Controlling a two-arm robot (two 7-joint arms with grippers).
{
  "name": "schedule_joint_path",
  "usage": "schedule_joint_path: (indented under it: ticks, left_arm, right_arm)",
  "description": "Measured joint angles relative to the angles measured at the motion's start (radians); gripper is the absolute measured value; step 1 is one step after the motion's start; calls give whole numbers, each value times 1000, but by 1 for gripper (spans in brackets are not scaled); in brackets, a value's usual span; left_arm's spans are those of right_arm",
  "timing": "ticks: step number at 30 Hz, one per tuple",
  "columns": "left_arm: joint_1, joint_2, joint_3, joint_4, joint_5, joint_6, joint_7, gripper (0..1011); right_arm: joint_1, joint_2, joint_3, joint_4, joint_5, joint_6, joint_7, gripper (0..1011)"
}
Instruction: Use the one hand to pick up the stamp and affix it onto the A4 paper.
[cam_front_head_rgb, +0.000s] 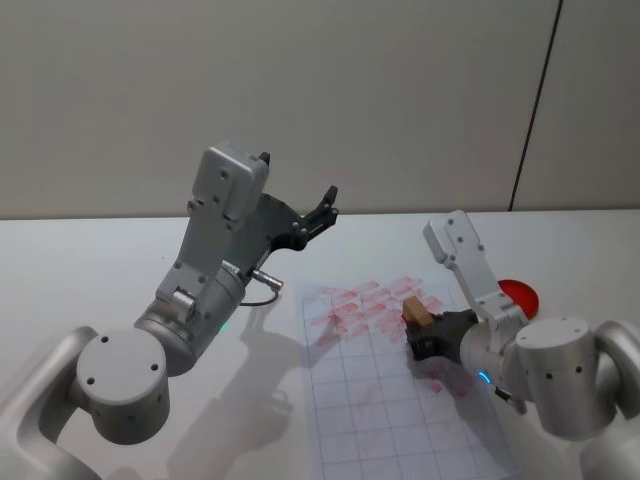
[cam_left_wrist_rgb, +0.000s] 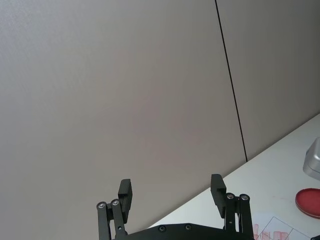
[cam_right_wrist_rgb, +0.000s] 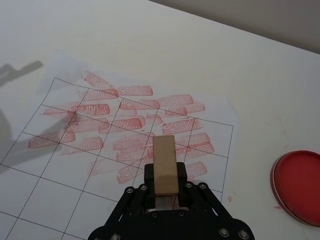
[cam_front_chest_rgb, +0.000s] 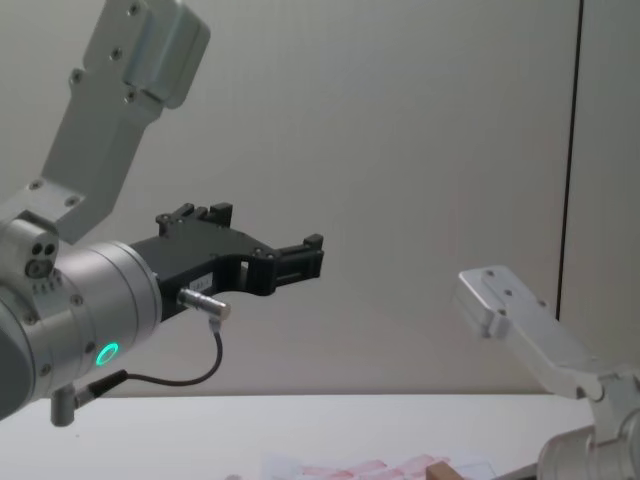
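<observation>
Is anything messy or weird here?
Yes. The red prints on the A4 paper overlap and lie crooked across the grid lines, not one per box. The right gripper grips the stamp at that spot; the left gripper is raised, open.

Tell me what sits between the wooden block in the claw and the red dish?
Right wrist view: the printed edge of the A4 paper, then bare white table, between the stamp and the red ink pad.

Red ink pad (cam_right_wrist_rgb: 298, 186) on white table (cam_right_wrist_rgb: 200, 50)
</observation>
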Motion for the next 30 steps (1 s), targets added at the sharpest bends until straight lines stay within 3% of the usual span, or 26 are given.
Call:
schedule_joint_path:
  ticks: [12,30]
  left_arm:
    - [0,0,0,0,0,0,0,1002]
    - [0,0,0,0,0,0,0,1001]
  right_arm:
    - [-6,3,16,-28,35,-37,-16,219]
    - [8,21,75,-185,85,-71,-71,219]
